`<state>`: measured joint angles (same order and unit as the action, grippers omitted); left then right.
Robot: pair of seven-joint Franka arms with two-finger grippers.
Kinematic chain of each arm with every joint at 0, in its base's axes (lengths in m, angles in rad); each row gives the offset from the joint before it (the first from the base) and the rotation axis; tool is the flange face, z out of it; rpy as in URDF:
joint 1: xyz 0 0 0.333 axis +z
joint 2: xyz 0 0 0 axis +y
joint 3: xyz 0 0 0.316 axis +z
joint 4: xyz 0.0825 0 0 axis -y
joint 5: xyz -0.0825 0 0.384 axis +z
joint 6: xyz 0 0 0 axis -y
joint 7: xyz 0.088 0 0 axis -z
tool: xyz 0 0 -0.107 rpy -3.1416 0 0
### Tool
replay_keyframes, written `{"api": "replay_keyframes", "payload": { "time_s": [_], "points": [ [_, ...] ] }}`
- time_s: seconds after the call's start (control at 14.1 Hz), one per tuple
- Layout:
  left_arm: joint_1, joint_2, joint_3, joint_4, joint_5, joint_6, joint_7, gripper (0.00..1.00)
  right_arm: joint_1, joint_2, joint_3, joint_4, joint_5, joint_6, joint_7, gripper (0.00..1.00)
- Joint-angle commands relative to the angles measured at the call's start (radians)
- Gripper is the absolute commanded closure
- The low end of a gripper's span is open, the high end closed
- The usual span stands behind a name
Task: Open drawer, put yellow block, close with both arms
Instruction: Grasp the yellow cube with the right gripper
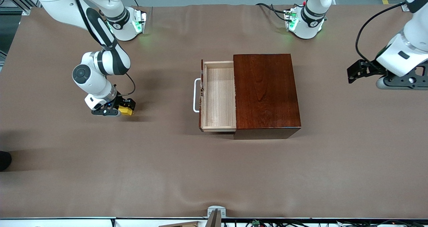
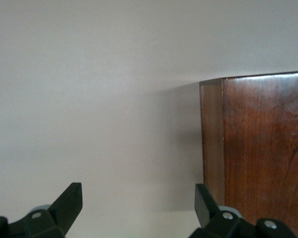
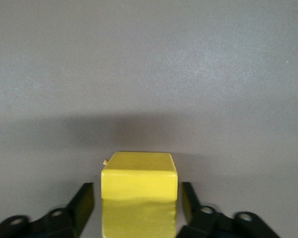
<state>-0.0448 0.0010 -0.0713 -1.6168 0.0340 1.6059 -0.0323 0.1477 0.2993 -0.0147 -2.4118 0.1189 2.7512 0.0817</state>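
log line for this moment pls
drawer: open, empty | yellow block: between right gripper fingers, on table | left gripper: open, waiting beside box

No legible text, label, brand, number or sign anywhere in view.

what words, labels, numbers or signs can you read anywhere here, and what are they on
No readable text in any view.
Round dark marks on the two white arm bases: too small to read.
Glossy reddish-brown wooden box, pale light-wood drawer and small bright yellow cube: no lettering visible.
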Motion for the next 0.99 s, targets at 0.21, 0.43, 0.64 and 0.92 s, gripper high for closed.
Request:
{"api": "replay_keyframes", "payload": {
  "time_s": [0.21,0.43,0.64,0.92],
  "points": [
    [0.011,-0.026,0.013,0.005,-0.062,-0.053,0.028,0.0,0.004,-0.113,-0.002,0.06,0.022,-0.156,0.023,1.0],
    [0.013,-0.018,0.012,0.006,-0.062,-0.041,0.02,0.0,-0.006,-0.227,-0.008,0.228,0.021,-0.498,0.027,1.0],
    [0.003,-0.012,0.01,0.008,-0.06,-0.029,0.014,0.0,-0.029,-0.224,-0.013,0.506,0.01,-0.862,0.026,1.0],
    [0.008,0.005,0.01,0.015,-0.075,-0.026,0.002,0.0,-0.019,-0.218,-0.008,0.709,0.005,-1.051,0.102,1.0]
  ]
}}
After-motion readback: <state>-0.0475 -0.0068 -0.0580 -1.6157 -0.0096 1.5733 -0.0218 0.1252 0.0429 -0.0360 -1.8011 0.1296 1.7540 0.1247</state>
